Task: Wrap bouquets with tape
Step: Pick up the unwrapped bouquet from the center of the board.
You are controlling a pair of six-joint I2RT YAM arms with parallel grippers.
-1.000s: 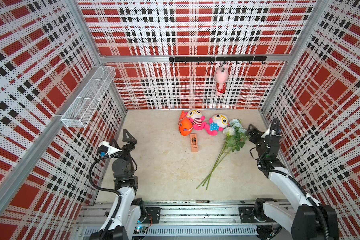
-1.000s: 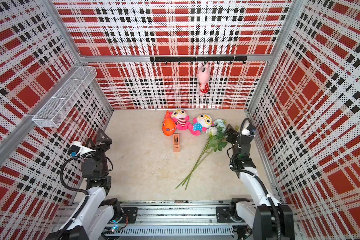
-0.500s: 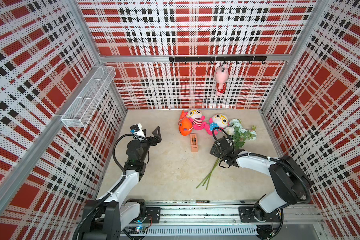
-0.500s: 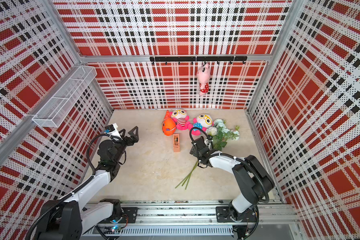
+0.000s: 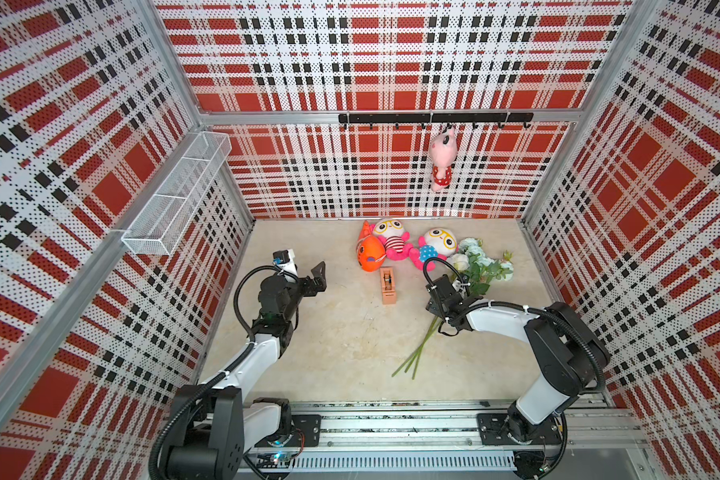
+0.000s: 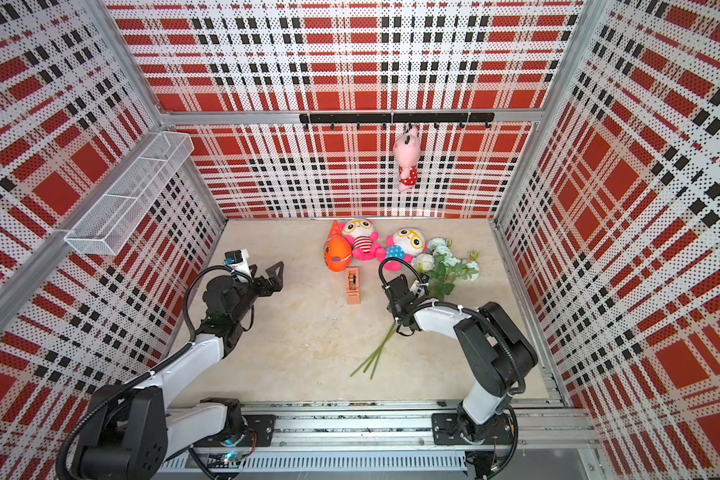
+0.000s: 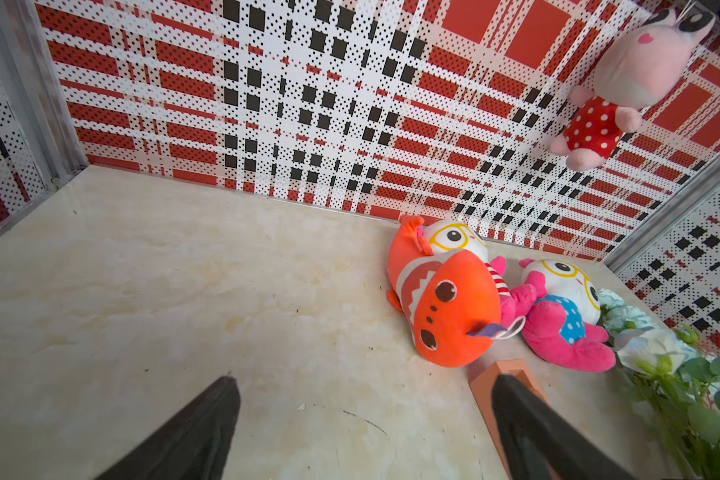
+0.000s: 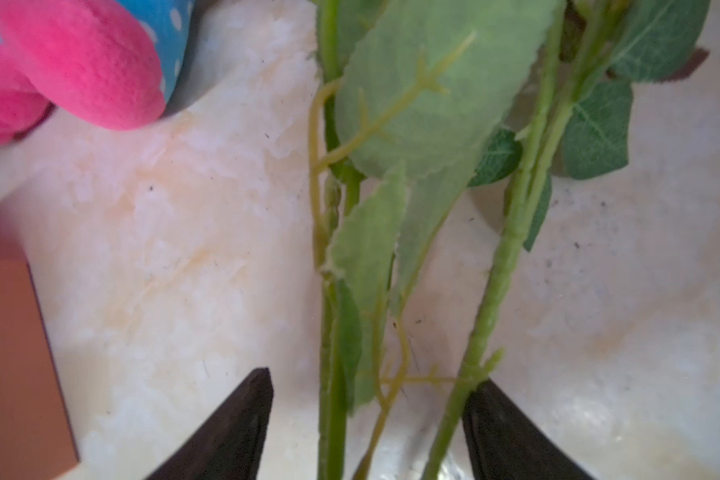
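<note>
Jaws of the right gripper (image 8: 368,419) now straddle the bouquets (image 8: 333,332) stems, narrowing but not yet clamped; left gripper (image 7: 362,432) jaws stand wide, empty.

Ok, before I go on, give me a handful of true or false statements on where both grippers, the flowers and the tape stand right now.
1. The right gripper straddles the bouquet stems, jaws not yet shut on them. True.
2. The left gripper holds the tape dispenser. False: it is open and empty, the dispenser stands on the floor.
3. The dispenser lies between the orange plush fish and the near edge. True.
4. The bouquet hangs from the hook rail. False: it lies on the floor; a pink plush hangs there.
</note>
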